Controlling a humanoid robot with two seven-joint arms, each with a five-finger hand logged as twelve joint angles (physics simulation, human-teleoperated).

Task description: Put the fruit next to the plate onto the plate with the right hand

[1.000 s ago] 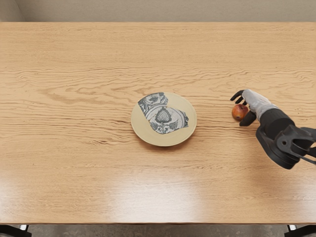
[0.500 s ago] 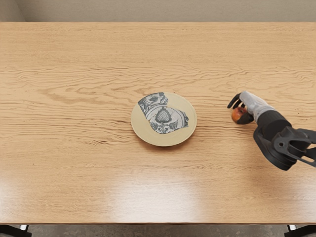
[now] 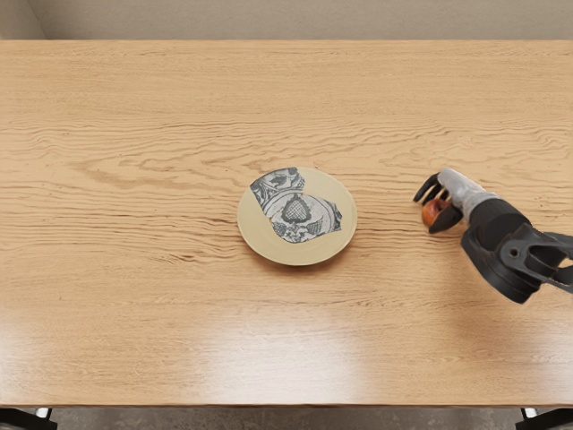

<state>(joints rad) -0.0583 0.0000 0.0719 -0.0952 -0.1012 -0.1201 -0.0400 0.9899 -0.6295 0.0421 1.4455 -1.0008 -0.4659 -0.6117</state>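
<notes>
Head view, the only one on offer: the plate [image 3: 253, 235] is seen near the middle of the table [image 3: 134, 134], a touch toward the near edge, and nothing is carried on it but its own dark pattern. Over toward the right edge, well apart from the plate, the fruit [image 3: 432, 213] is found, a small reddish thing resting on the wood, as far as can be judged. The right hand [image 3: 442, 202] is laid over it, the arm brought in from the right edge. The fingers [image 3: 428, 188] are curved over the far side of the fruit, slightly fanned, and the thumb is set against its near side, so the fruit is cupped between them. How firm the hold is cannot be made out. The left arm is not shown.

Progress, then: the reach is judged done and the grasp is at hand. No lift is seen. The bulk of the job is left: the fruit is to be raised, carried leftward across the bare wood, and set down inside the plate's rim.
</notes>
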